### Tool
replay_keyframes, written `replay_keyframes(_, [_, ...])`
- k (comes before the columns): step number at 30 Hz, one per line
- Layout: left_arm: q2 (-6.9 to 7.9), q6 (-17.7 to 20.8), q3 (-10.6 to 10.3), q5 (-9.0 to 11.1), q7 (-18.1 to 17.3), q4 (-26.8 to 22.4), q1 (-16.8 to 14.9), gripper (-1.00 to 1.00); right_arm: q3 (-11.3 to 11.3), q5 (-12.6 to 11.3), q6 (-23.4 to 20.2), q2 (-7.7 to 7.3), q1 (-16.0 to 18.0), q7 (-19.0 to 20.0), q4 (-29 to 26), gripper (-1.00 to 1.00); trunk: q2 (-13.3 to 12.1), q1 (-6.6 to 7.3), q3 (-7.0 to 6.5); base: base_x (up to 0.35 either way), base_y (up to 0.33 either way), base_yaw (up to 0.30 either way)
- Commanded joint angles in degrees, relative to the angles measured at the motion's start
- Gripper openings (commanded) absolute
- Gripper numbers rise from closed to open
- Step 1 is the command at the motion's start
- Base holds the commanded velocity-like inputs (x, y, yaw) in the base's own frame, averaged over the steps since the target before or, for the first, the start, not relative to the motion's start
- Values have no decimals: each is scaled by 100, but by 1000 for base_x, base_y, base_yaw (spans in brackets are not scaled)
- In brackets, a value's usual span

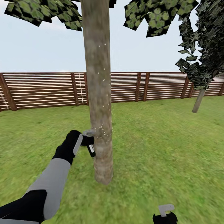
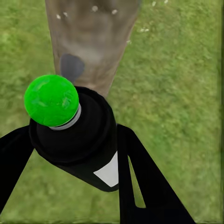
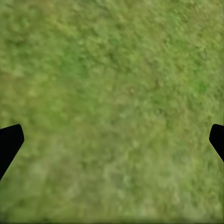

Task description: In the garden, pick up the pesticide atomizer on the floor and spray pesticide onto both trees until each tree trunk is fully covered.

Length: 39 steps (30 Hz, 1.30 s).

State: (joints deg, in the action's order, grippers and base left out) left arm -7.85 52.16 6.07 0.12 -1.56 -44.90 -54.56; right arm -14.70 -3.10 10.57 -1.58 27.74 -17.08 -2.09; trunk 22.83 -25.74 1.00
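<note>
The pesticide atomizer [image 1: 90,143] sat clamped between the fingers of our left gripper [image 1: 81,143], nozzle almost touching the tree trunk [image 1: 99,93], white pesticide specks [image 1: 104,134] dotting the bark there and thinly higher up. Our worry: held this close, the spray could pile onto one patch and leave the far side and lower trunk bare, or the bottle could bump the bark and twist in our grip. Our right gripper [image 3: 112,140] hung spread wide over the grass lawn [image 3: 112,84], holding nothing.
</note>
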Motion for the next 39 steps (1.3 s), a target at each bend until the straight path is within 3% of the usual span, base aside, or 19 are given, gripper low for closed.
replay_keyframes(1, [-6, 176, 26, 0, -15, -89, -29, -100, -41, -33, 15, 0, 5, -14, 24, 100, 9, -4, 11, 0, 0, 0])
replay_keyframes(5, [1, 424, 26, -11, -24, -198, -535, -100, -41, -33, 15, 0, 6, -14, 81, 100, 9, -4, 11, 0, 0, 0])
replay_keyframes(12, [2, 467, 26, -12, -31, -31, -1404, -100, -41, -33, 15, 1, 7, -14, 86, 100, 9, -4, 11, 0, 0, 0])
replay_keyframes(19, [2, 484, 26, -12, -37, -205, -1707, -100, -41, -33, 15, 8, 6, -14, 86, 100, 9, -4, 11, 0, 0, 0])
replay_keyframes(30, [-2, 488, 20, -11, -37, -451, -1881, -100, -41, -33, 15, 9, 6, -14, 86, 100, 9, -4, 11, -109, 43, 0])
replay_keyframes(37, [13, 481, 24, -20, -30, 1017, -3597, -100, -41, -33, 15, 13, 5, -14, 89, 100, 9, -4, 11, -4, 1, 0])
replay_keyframes(39, [121, 486, 26, -21, -29, 1282, -4206, -100, -42, -33, 15, 16, 4, -14, 93, 100, 9, -4, 11, 0, 0, 0])
